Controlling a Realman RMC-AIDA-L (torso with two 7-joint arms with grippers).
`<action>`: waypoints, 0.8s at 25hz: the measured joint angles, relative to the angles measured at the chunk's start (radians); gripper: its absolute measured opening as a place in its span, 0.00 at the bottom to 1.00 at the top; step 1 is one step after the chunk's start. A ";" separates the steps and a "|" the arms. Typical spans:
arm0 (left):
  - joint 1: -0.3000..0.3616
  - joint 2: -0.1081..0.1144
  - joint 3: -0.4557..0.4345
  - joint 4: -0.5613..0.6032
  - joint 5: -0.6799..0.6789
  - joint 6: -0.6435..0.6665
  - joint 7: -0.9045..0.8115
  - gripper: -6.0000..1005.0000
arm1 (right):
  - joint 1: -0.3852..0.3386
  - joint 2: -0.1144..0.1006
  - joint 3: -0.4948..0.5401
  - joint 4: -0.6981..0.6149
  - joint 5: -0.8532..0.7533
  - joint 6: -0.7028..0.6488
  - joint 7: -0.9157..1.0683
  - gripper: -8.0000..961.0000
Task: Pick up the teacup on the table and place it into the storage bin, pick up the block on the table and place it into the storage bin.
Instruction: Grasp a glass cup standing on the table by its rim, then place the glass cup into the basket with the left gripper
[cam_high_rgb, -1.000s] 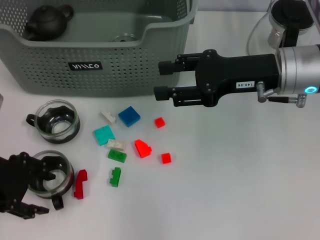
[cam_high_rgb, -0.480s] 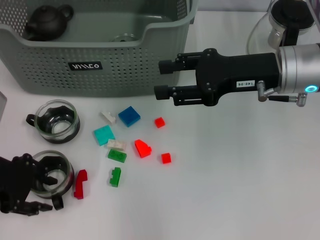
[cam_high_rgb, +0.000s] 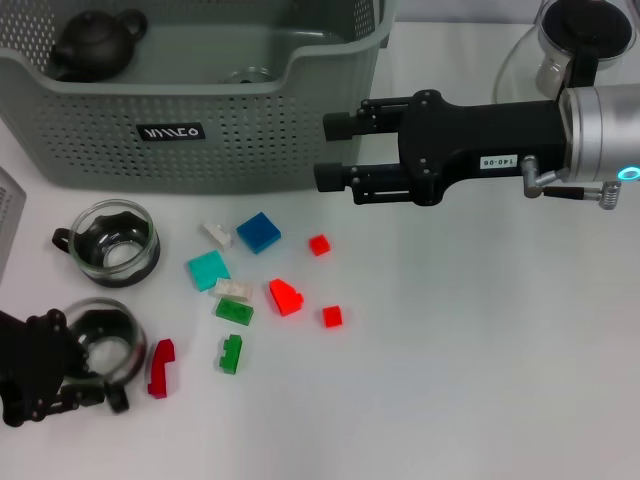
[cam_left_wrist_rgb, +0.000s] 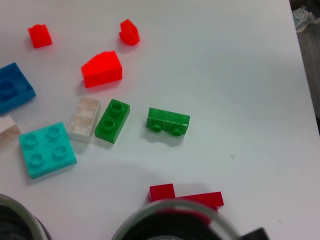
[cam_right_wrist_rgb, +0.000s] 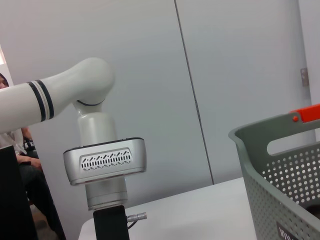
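A glass teacup (cam_high_rgb: 115, 335) stands at the table's near left, and my left gripper (cam_high_rgb: 85, 372) is closing on its near wall; its rim (cam_left_wrist_rgb: 165, 220) fills the bottom of the left wrist view. Another glass teacup (cam_high_rgb: 105, 240) stands just behind it. Blocks lie scattered mid-table: blue (cam_high_rgb: 259, 231), teal (cam_high_rgb: 208, 270), red (cam_high_rgb: 285, 296), green (cam_high_rgb: 234, 311) and dark red (cam_high_rgb: 160, 367) beside the near cup. The grey-green storage bin (cam_high_rgb: 250, 150) stands at the far left. My right gripper (cam_high_rgb: 330, 152) hovers open and holding nothing by the bin's right corner.
Inside the bin sit a dark teapot (cam_high_rgb: 90, 42) and a small glass cup (cam_high_rgb: 245, 75). A glass kettle (cam_high_rgb: 560, 50) stands at the far right. A grey part of my left arm (cam_high_rgb: 8, 215) shows at the left edge.
My left gripper's fingers have closed in on the near teacup. My right gripper drifted a little to the right. Blocks have not moved.
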 joint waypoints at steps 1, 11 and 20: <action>0.000 0.000 0.001 0.000 0.000 -0.001 -0.002 0.25 | 0.000 0.000 0.001 0.000 0.000 0.000 0.000 0.71; -0.002 0.002 0.000 0.008 0.001 0.000 -0.037 0.06 | 0.000 -0.004 0.011 -0.001 0.000 -0.001 -0.004 0.71; -0.004 0.008 -0.062 0.037 -0.001 0.031 -0.053 0.06 | -0.002 -0.009 0.016 -0.001 0.000 0.000 -0.017 0.71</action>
